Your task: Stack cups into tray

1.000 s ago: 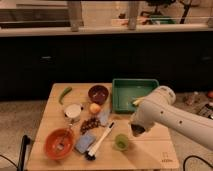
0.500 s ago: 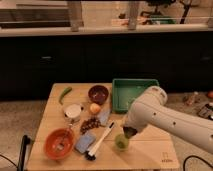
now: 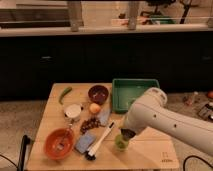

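Here, a light wooden table (image 3: 150,150) carries the whole arrangement, set before a dark counter front. The robot's white arm (image 3: 167,117) enters from the right and crosses the table's right half, hiding part of the surface there. The dark-green tray (image 3: 134,92) lies at the far right of the table, its raised sides visible; the arm's rounded joint overlaps its near right corner.

The round orange bowl (image 3: 58,143) sits at the near left corner, with something pale inside it. The dark red-brown bowl (image 3: 98,93) stands just left of the tray. The small white bowl (image 3: 73,110) lies left of centre, and a green, pepper-like item (image 3: 65,93) rests near the far left edge. An orange fruit (image 3: 94,108) sits just in front of the red-brown bowl, with a cluster of dark small fruit (image 3: 89,124) just below it. A bluish flat item (image 3: 85,142) lies beside the orange bowl, and a brush with a pale handle (image 3: 100,142) runs diagonally between that item and the green cup.

The translucent light-green cup (image 3: 121,143) stands upright near the front edge, well apart from the tray. The gripper (image 3: 125,134) hangs at the cup's rim, directly over it; whether its jaws are parted or closed on the cup cannot be told. The metal tumbler cannot be made out.
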